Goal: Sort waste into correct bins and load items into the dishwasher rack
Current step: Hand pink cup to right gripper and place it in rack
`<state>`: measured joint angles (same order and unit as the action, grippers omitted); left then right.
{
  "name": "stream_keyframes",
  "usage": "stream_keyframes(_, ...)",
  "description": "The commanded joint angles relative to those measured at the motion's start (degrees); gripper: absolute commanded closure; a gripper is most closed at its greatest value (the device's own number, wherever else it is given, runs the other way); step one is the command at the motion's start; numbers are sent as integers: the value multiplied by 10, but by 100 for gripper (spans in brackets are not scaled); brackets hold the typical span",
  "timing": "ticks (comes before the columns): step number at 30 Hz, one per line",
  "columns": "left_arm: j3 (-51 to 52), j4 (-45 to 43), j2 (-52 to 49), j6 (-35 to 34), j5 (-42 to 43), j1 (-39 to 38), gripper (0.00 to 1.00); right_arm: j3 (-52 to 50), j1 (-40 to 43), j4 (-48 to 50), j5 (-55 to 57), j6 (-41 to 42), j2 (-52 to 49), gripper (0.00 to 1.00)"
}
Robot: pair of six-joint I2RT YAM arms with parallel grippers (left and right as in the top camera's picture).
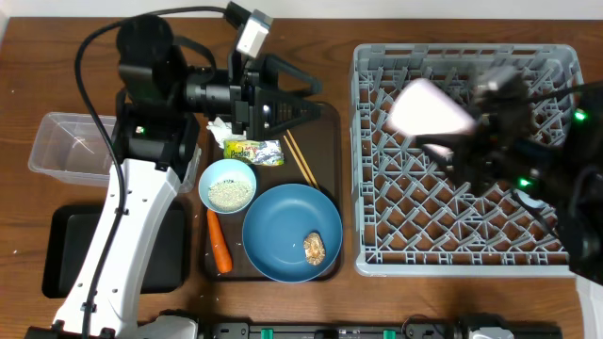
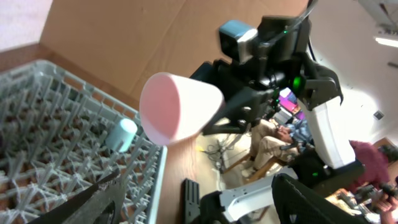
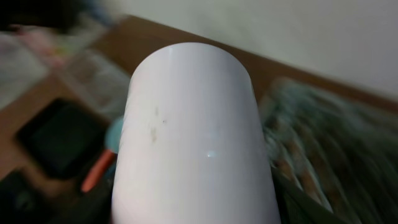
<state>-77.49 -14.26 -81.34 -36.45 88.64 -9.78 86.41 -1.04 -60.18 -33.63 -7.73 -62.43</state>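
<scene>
The dishwasher rack (image 1: 466, 202), a grey lattice crate, takes up the right side of the surface, and the coming move turns on what hangs over its far left part. The right claw (image 1: 452, 137) is pinching the pale pink cup (image 1: 431, 111) in the air above the pegs, clear of them. The rack therefore lies straight below the cup, and the right arm is much the nearer to it. The cup is tipped well off upright. Its long axis runs roughly across the surface, and one round end faces the left arm, so I judge it needs turning before it can seat between pegs. It looks smooth, plain and matt, with a slight taper. The right wrist view shows little besides its side. In the left wrist view a pale blue cup (image 2: 121, 134) already stands in the rack near its right edge, just below the pink one. The left claw (image 1: 306, 105) hangs spread and empty over the dark brown serving tray (image 1: 332, 122). On that tray lie the dark blue plate (image 1: 283, 226), the pale blue bowl (image 1: 227, 185), the carrot (image 1: 219, 241), the chopsticks (image 1: 300, 158) and the wrapper (image 1: 252, 151).
</scene>
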Motion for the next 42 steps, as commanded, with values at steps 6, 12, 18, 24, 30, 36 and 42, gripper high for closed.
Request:
stream_keyframes(6,-5,-28,2,-66,15,2,23,0,128,-90,202,82,-13,46)
stream_keyframes(12,-5,-28,2,-66,15,2,23,0,216,-99,279,161,-63,46)
stream_keyframes(18,-5,-28,2,-70,15,2,23,0,278,-87,293,206,-130,46)
stream_keyframes(24,-5,-28,2,-70,15,2,23,0,284,-46,294,227,-214,45)
stream_keyframes(30,-5,-28,2,-70,15,2,23,0,284,18,291,278,-296,45)
stream_keyframes(36,-5,-28,2,-70,15,2,23,0,284,38,268,291,-357,44)
stream_keyframes(42,-5,-28,2,-70,15,2,23,0,284,39,267,317,-400,41)
